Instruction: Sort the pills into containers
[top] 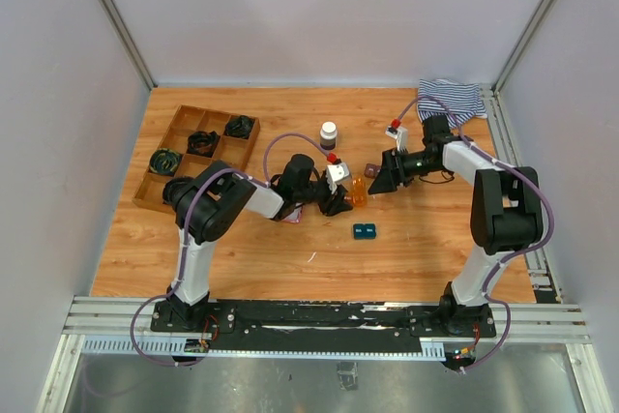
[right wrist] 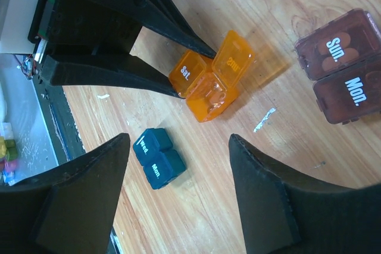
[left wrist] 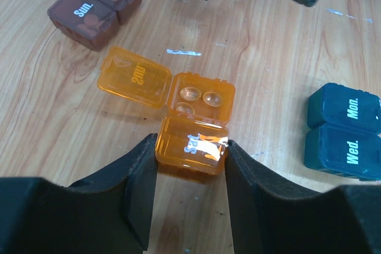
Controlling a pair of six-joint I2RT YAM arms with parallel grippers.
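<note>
The orange container (left wrist: pixel 191 147) has two compartments. My left gripper (left wrist: pixel 190 148) is shut on its closed "Sat." compartment, one finger on each side. The other compartment is open with its lid (left wrist: pixel 136 78) flipped back, and pale round pills (left wrist: pixel 199 95) lie inside. In the top view the orange container (top: pixel 358 191) sits mid-table between my left gripper (top: pixel 344 197) and my right gripper (top: pixel 380 181). My right gripper (right wrist: pixel 178 141) is open and empty, above the table near the teal container (right wrist: pixel 158 159). The brown container (right wrist: pixel 342 69) is shut beside it. A pink piece (top: pixel 290 217) shows under the left arm.
A wooden tray (top: pixel 179 118) with black coils stands at the back left. A small pill bottle (top: pixel 329 133) stands behind the grippers. A striped cloth (top: pixel 453 99) lies at the back right corner. The teal container (top: pixel 365 231) lies nearer the front.
</note>
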